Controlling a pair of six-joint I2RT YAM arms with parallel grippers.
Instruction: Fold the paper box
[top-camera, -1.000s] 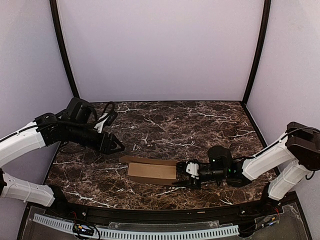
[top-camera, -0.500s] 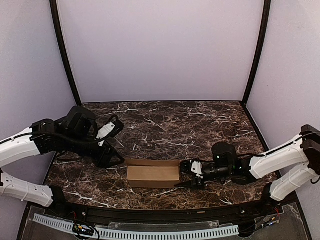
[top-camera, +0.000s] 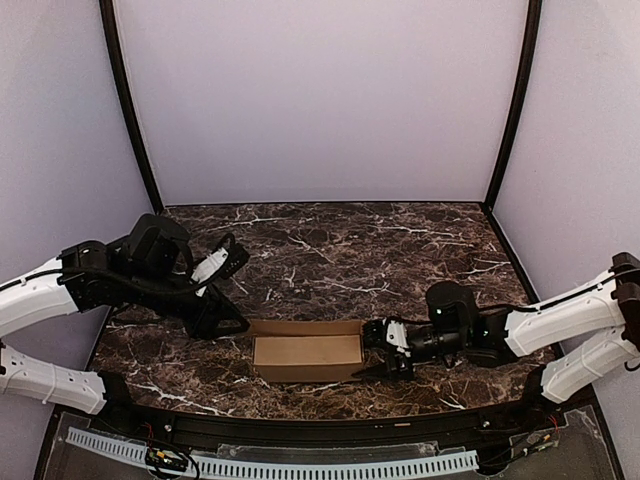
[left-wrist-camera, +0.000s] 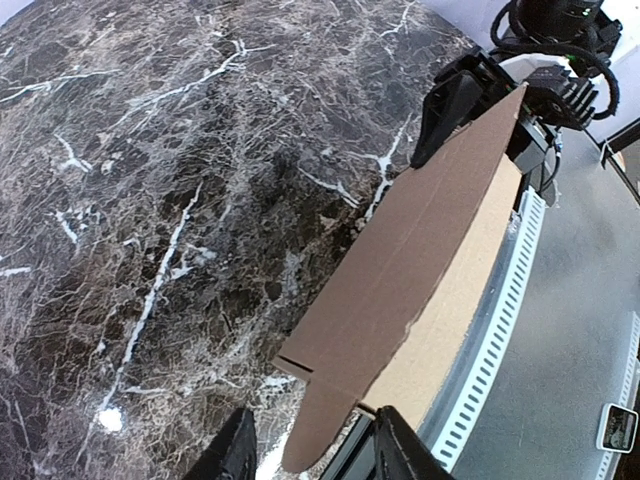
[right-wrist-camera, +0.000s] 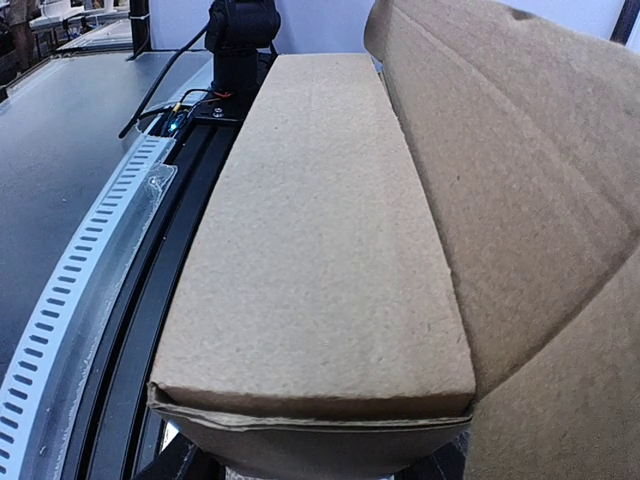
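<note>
The paper box (top-camera: 307, 358) is seen low in the centre of the top view, held up above the marble table (top-camera: 350, 250), with one long flap raised. Its right end is clasped between the half-spread jaws of the right gripper (top-camera: 370, 350). The left gripper (left-wrist-camera: 318, 455) is seen partly open, with an end tab lying loose between its fingers (left-wrist-camera: 238, 452).

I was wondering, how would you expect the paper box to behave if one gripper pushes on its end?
The paper box is probably light and would tilt rather than slide: it is held up, clear of the smooth table. Its thin cardboard looks hollow, so a hard push may buckle it. The loose end flap likely bends easily.
</note>
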